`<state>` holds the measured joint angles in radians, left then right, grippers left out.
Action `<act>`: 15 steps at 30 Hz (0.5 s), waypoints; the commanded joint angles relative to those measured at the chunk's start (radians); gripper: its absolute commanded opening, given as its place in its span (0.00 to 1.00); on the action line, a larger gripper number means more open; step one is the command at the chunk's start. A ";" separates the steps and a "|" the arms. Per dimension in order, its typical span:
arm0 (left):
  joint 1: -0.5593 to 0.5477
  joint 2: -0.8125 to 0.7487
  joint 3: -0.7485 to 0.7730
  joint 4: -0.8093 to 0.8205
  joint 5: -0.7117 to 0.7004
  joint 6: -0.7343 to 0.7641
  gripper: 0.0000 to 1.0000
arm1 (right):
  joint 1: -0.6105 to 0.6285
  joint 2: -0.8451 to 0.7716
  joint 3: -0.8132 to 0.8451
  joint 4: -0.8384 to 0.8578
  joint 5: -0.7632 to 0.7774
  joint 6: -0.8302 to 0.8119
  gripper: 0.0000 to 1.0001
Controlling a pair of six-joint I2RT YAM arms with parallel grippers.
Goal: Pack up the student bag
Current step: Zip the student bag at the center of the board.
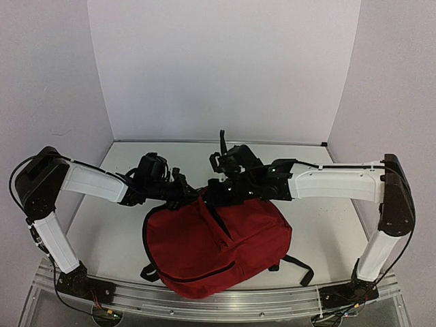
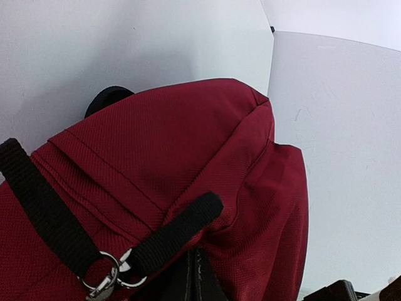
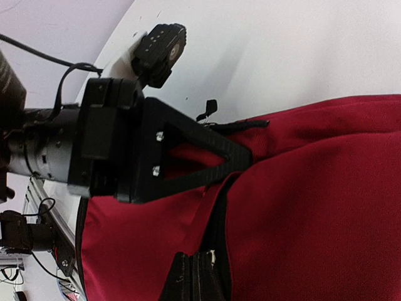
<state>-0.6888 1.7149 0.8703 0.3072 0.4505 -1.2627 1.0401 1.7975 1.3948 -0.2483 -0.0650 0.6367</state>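
- The bag [image 1: 225, 245] lies on the surface [image 1: 102, 231] near its front edge, between the two arm bases, with its far edge under both wrists.
- From above, the arms cover that far edge, so the opening and its zip cannot be made out.
- The left pincer [image 3: 245, 157] shows side-on in the right wrist view. One black triangular finger lies over the red cloth beside a zip pull [image 3: 211, 108], and the other finger is hidden behind it. It is pressed together on the bag's edge.
- In the left wrist view only the dark fingertips show at the bottom edge, close together, with a fold of red cloth drawn toward them.
- The right pincer [image 3: 193, 269] is cut off by the bottom of its own view. Its fingers stand pressed together where a black band of the bag runs in between them, though the exact spot pinched is too dark to tell.
- Two black straps meet at a metal ring [image 2: 109, 279].
- One loose strap [image 1: 300, 266] trails off the bag's right side onto the surface.
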 commanded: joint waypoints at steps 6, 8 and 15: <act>0.032 0.034 0.008 0.052 -0.075 -0.020 0.00 | 0.083 -0.156 -0.108 0.024 0.054 0.095 0.00; 0.041 0.040 0.016 0.052 -0.076 -0.016 0.00 | 0.096 -0.181 -0.134 0.024 0.064 0.116 0.00; 0.079 0.059 0.049 0.022 -0.085 0.024 0.00 | 0.130 -0.273 -0.218 0.024 0.097 0.181 0.00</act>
<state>-0.6555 1.7457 0.8708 0.3229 0.4417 -1.2783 1.1451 1.6136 1.2105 -0.2326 0.0014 0.7600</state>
